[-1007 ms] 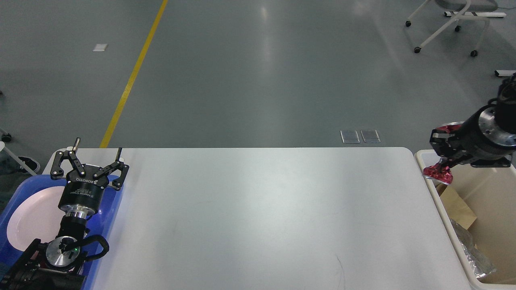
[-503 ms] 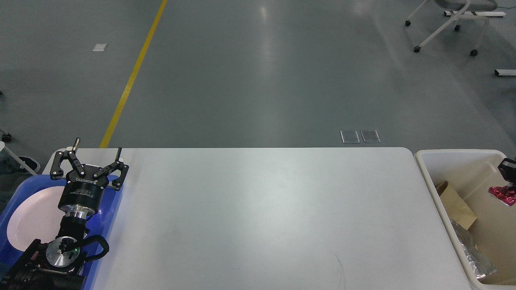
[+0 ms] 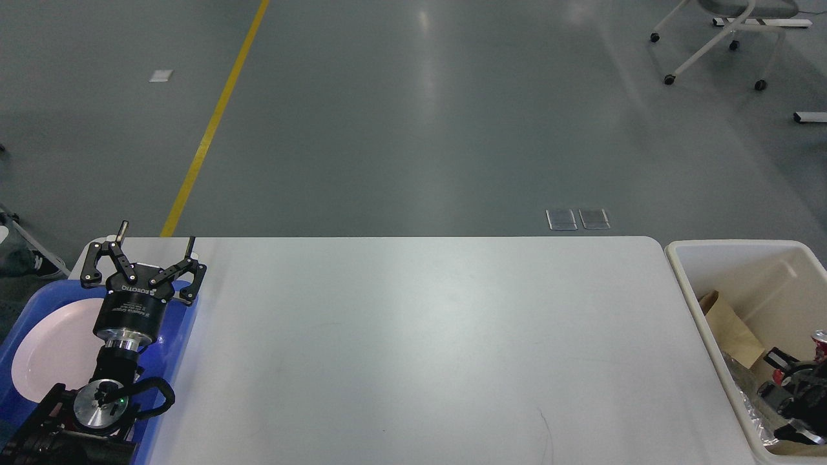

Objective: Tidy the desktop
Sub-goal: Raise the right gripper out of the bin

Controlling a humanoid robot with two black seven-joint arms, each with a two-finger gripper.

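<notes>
The wide white matte desktop [image 3: 413, 349] is seen bare in the middle, with the black left gripper [image 3: 154, 248] held wide open and empty over a blue plastic tray [image 3: 176, 336] carrying a white round plate [image 3: 52, 349]. The right gripper [image 3: 791, 387] is sunk in the cream rectangular bin [image 3: 730, 248] by a brown paper scrap [image 3: 727, 329]; whether it's open or closed can't be told.

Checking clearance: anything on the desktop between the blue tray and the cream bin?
Head view: nothing. The desktop is bare from the blue tray to the cream bin.

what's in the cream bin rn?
In the bin: brown paper, crinkled foil, a red scrap. The right claw is down inside too, hiding whatever lies beneath it.
</notes>
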